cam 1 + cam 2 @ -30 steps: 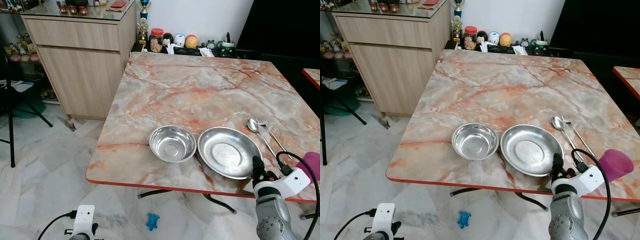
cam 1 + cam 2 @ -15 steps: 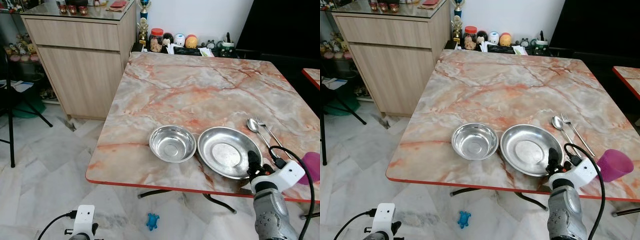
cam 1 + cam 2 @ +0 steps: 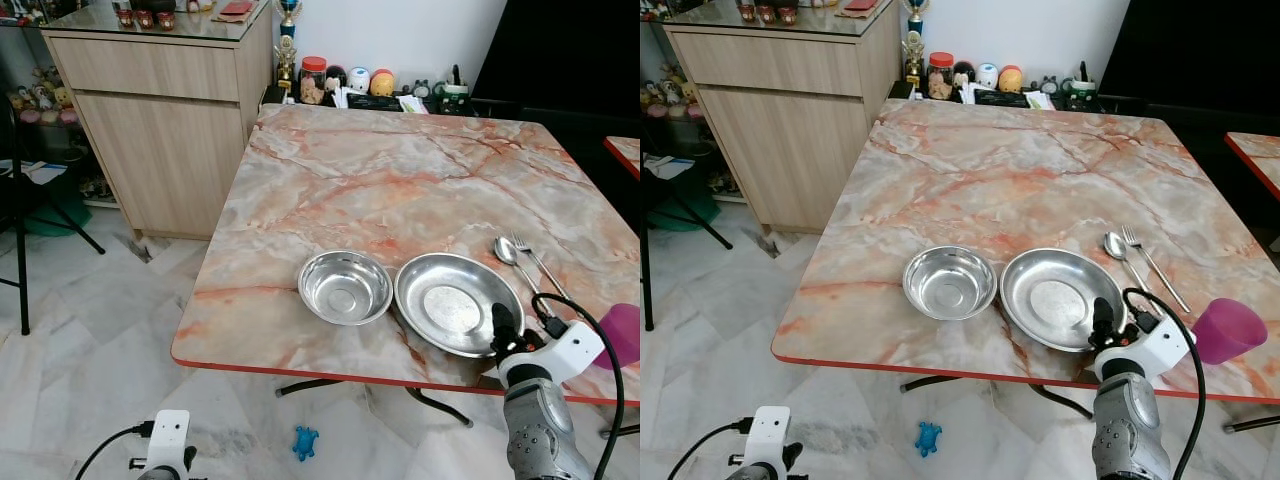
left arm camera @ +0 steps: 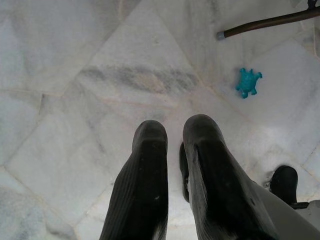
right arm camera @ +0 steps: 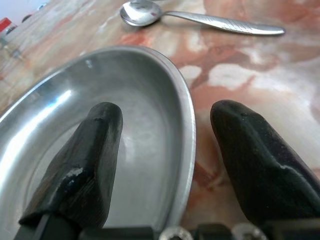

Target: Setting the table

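Observation:
On the marble table [image 3: 400,180] a steel bowl [image 3: 345,287] sits beside a wider steel plate [image 3: 455,303], both near the front edge. A spoon [image 3: 507,252] and fork [image 3: 535,262] lie right of the plate, and a purple cup [image 3: 1228,330] stands at the front right. My right gripper [image 3: 497,320] is at the plate's near right rim. In the right wrist view the gripper [image 5: 167,120] is open and straddles that rim, one finger [image 5: 85,155] over the plate [image 5: 100,115], the other over the table. My left gripper [image 4: 172,145] hangs idle over the floor, shut.
A wooden cabinet [image 3: 160,130] stands left of the table. Jars and small toys [image 3: 370,85] line the shelf behind the far edge. A blue toy [image 3: 306,441] lies on the tiled floor near the table legs. Another table's corner [image 3: 625,150] is at the right.
My right gripper has moved a little left and forward, onto the plate's near right rim. The dishes, cutlery and cup have not moved.

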Available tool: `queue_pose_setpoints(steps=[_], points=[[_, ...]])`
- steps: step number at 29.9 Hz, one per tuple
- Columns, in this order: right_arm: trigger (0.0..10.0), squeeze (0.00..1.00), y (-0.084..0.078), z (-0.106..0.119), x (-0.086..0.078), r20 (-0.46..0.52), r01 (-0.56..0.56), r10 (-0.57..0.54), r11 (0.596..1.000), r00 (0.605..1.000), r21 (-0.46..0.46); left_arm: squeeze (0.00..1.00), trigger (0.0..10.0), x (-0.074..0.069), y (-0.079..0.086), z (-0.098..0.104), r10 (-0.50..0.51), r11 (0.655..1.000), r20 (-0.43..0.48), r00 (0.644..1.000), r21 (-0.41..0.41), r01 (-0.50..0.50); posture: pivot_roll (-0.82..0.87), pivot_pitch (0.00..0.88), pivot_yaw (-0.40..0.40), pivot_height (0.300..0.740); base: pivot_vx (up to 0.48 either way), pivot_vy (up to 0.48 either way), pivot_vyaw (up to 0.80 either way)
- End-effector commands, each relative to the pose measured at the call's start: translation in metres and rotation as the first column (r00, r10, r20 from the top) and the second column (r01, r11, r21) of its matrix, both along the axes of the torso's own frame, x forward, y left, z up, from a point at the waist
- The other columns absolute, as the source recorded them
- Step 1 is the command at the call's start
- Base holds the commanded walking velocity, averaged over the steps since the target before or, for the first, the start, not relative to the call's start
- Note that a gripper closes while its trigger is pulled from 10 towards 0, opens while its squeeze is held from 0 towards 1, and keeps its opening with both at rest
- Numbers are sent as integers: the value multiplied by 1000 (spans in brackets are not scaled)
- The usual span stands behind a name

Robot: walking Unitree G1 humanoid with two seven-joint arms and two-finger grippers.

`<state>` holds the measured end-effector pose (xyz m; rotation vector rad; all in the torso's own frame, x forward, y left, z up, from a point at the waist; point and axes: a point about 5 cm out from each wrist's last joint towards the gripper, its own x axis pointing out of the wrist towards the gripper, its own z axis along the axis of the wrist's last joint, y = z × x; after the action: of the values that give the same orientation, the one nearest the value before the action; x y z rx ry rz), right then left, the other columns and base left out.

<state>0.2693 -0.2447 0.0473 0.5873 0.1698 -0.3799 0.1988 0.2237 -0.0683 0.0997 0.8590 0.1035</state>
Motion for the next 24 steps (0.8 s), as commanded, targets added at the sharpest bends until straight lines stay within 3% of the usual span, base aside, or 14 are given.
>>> queue_pose_setpoints(steps=[1,21,22,24], points=[[10000,0,-3,-2,-4,-7,17,-17,1000,1000,0,0,10000,-5,0,-3,-15,1000,-21,1000,12,15,113,0,-69,740,0,0,0],[9882,0,5,-7,2,-45,-29,29,1000,999,-8,0,10000,-5,-1,-3,-15,1000,-20,1000,12,16,115,0,-70,740,0,0,0],[4980,0,6,-8,2,-55,-37,36,999,998,-10,0,10000,-5,-1,-3,-15,1000,-20,1000,12,16,115,0,-70,740,0,0,0],[3922,0,9,-10,3,-60,-46,46,999,997,-6,0,10000,-5,-1,-3,-15,1000,-19,1000,11,16,117,0,-70,740,0,0,0]])
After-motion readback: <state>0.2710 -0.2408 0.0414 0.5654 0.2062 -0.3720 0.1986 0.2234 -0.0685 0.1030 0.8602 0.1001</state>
